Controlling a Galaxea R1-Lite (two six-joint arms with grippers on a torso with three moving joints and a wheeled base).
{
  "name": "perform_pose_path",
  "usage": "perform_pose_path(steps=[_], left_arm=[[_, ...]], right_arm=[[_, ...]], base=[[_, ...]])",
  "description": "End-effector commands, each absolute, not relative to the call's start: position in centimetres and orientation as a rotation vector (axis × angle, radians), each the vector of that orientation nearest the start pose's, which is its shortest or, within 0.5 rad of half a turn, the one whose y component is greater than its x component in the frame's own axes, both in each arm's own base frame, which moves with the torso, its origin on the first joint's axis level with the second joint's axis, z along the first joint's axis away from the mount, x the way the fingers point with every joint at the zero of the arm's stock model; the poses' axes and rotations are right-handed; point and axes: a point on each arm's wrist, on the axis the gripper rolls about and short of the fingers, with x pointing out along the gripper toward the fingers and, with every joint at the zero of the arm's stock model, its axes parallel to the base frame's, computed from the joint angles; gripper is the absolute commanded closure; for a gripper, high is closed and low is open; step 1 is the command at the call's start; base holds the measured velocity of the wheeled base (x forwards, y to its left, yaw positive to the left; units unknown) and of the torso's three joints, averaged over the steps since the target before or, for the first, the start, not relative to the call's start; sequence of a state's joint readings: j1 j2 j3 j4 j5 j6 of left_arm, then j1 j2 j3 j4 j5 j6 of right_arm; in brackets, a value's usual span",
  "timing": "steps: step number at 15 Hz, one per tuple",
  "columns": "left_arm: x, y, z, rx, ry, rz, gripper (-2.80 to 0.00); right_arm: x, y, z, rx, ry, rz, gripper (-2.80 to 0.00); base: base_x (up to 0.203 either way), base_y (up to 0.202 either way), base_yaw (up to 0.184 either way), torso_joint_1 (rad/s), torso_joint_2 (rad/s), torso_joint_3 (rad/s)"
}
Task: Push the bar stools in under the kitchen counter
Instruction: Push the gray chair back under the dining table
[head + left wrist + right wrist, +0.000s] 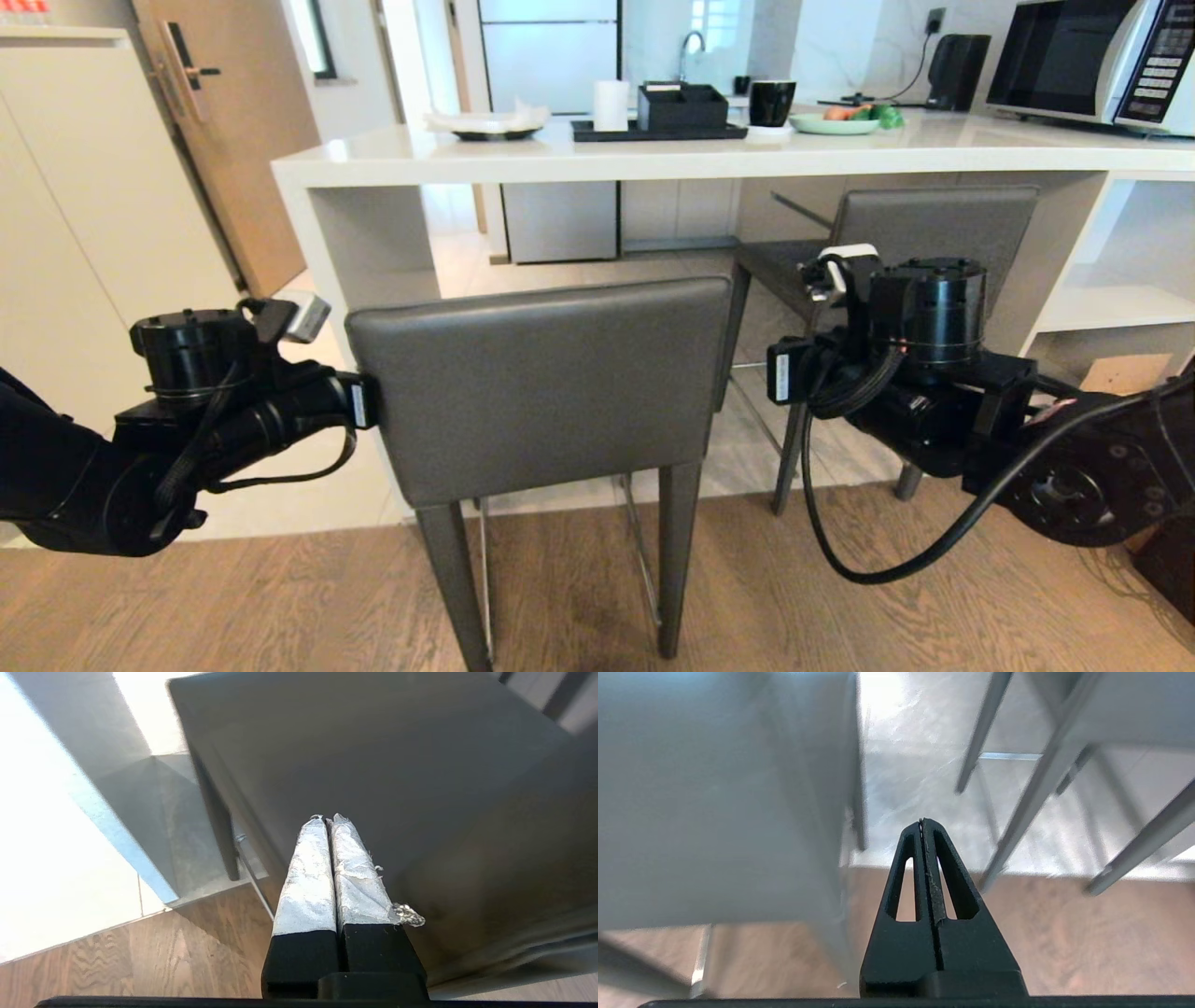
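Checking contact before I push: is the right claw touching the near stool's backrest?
No: the right claw points at open floor between the near stool and the far stool.

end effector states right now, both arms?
Left end effector: closed, holding nothing, tips against the near bar stool backrest.
Right end effector: closed, empty, in the gap between the stools.

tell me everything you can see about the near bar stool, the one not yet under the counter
The near bar stool has a dark grey, leather-looking rectangular backrest, slim dark tapered legs and thin metal footrest bars. It stands upright on the wood floor, in front of the white kitchen counter. The shut left gripper meets the backrest near its left edge.
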State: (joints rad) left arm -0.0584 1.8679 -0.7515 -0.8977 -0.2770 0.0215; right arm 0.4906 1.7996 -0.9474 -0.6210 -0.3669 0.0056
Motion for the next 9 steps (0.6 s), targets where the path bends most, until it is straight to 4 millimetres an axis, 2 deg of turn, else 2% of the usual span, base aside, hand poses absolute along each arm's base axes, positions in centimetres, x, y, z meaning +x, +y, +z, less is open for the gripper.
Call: perform_pose_path(steps=[1, 4, 9], left_arm=[[32.9, -2.5, 14.6, -0.001, 0.193, -0.337, 0.00], [33.0, -2.5, 14.6, -0.001, 0.192, -0.337, 0.00], [33.0, -2.5, 14.7, -0.002, 0.191, -0.337, 0.00]], right_arm=[[31.3, 14.3, 18.9, -0.091, 0.197, 0.098, 0.00], [33.9, 15.5, 18.1, -0.086, 0.192, 0.100, 0.00], [38.1, 17.8, 15.2, -0.130, 0.210, 0.106, 0.00]], base=[[0.000, 0.000, 0.000, 0.000, 0.00, 0.000], [0.000, 0.000, 0.000, 0.000, 0.00, 0.000], [0.000, 0.000, 0.000, 0.000, 0.00, 0.000]])
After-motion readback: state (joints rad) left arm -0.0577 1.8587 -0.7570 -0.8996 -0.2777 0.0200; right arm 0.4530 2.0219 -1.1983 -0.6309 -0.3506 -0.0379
